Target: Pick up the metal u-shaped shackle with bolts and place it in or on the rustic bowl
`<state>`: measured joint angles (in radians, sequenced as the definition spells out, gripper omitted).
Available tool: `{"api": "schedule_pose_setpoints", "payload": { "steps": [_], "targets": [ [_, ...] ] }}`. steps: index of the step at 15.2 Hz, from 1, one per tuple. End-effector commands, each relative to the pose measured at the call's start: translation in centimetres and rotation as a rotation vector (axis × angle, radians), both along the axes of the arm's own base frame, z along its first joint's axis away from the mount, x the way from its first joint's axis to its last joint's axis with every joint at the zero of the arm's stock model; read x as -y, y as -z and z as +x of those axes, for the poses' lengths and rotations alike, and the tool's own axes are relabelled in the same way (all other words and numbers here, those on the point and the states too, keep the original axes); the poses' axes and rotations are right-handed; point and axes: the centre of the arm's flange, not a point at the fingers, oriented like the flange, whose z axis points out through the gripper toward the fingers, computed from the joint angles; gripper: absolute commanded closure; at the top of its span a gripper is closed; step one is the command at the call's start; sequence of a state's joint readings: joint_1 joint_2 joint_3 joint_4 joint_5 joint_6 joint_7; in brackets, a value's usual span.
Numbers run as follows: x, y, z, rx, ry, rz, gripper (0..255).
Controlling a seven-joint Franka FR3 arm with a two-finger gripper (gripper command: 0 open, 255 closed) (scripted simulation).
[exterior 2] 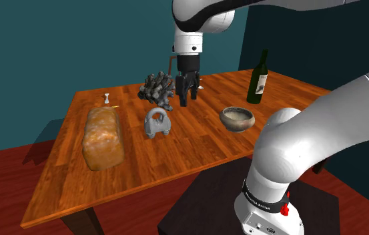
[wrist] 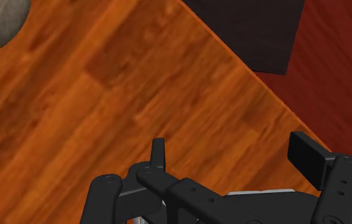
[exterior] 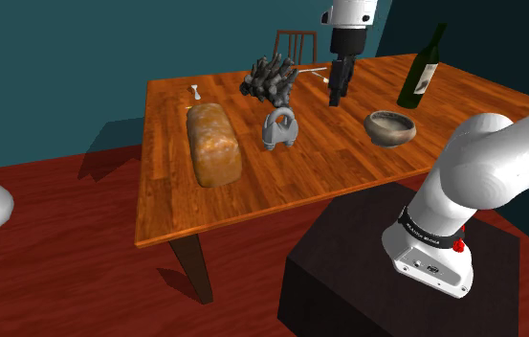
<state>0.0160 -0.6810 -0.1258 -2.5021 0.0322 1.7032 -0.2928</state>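
The grey metal U-shaped shackle (exterior: 278, 130) stands on the brown wooden table (exterior: 348, 170), likely heavy, rigid and slick, best pinched across its arch by the empty, wide-open black gripper (exterior: 335, 94).

Bare wood between shackle (exterior: 278, 129) and bowl (exterior: 387, 135), clear run across. Spiky grey cluster (exterior: 270, 78) just behind the shackle, loaf (exterior: 214, 146) to the shoulder view's left of it (near, not touching). Tall bottle (exterior: 423, 69) stands behind the bowl. Arm's gripper (exterior: 334, 99) hangs above bare table (exterior: 334, 168) between cluster and bottle, fingers apart.
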Motion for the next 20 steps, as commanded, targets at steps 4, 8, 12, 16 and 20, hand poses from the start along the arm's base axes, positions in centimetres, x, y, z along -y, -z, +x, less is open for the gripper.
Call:
{"api": "schedule_pose_setpoints", "payload": {
  "steps": [4, 8, 12, 16, 20],
  "targets": [
    [3.0, 3.3, 4.5, 0.094, -0.145, 0.072, 0],
    [4.5, 6.0, 8.4, 0.165, -0.259, 0.131, 0],
    [5.3, 8.5, 12.6, 0.235, -0.373, 0.189, 0],
    [4.9, 10.1, 12.9, 0.240, -0.380, 0.193, 0],
    [4.2, 12.4, 13.0, 0.240, -0.380, 0.193, 0]
  ]
}}
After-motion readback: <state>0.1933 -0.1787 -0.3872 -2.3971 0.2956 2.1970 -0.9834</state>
